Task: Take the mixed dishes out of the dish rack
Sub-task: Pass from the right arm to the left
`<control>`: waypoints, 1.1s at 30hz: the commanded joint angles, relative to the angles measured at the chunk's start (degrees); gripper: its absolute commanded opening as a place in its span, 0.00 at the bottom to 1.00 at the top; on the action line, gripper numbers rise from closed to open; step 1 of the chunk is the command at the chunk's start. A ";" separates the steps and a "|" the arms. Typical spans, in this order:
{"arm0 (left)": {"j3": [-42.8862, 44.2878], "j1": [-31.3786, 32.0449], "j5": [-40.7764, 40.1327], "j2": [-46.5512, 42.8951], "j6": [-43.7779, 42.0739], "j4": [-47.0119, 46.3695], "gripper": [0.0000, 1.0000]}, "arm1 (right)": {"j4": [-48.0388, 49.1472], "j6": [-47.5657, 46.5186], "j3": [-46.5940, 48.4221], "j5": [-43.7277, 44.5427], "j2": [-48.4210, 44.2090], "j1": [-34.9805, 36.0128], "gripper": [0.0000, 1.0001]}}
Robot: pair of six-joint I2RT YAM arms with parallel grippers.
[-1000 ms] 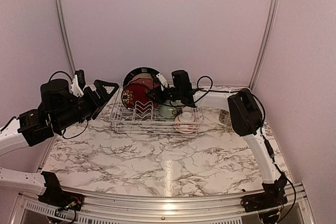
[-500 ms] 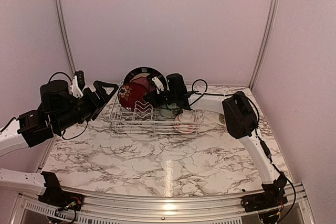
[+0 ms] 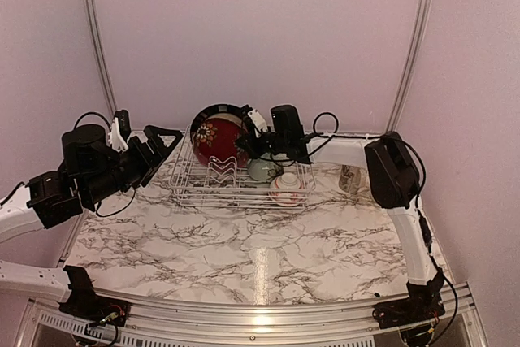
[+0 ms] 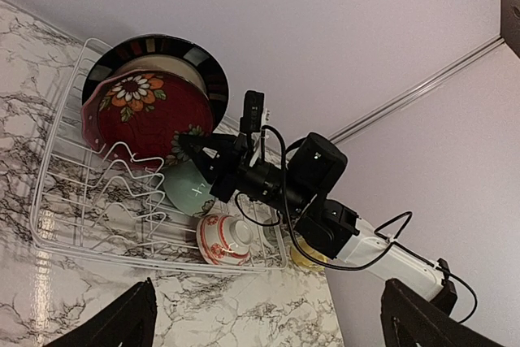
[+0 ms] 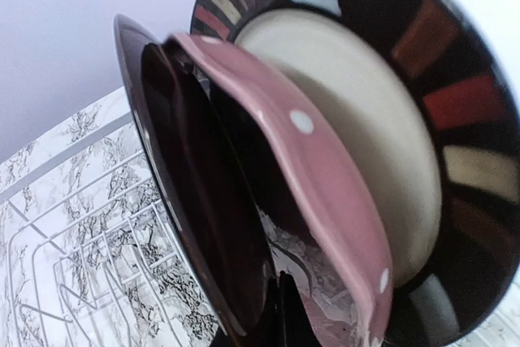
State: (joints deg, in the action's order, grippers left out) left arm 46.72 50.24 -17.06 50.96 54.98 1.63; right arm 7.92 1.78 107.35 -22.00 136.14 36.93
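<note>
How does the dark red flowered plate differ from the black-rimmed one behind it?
The dark-red flowered plate is smaller and in front; the black-rimmed plate is larger, cream-centred, behind. The right end effector pinches the red one's edge, not the black-rimmed one. Both stand on edge in the dish rack.

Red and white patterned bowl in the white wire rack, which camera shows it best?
Left wrist view: the red and white patterned bowl shows large, foot ring up. Top external shows it smaller; right wrist misses it.
</note>
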 commanded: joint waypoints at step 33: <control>-6.33 -8.08 33.29 15.59 7.61 -37.40 0.93 | 19.81 52.55 -46.05 -25.49 -48.64 -1.47 0.00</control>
State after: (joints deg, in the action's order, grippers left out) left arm 38.26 42.26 9.30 63.46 61.28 -27.35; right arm 19.81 48.42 58.78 -43.92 88.60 33.63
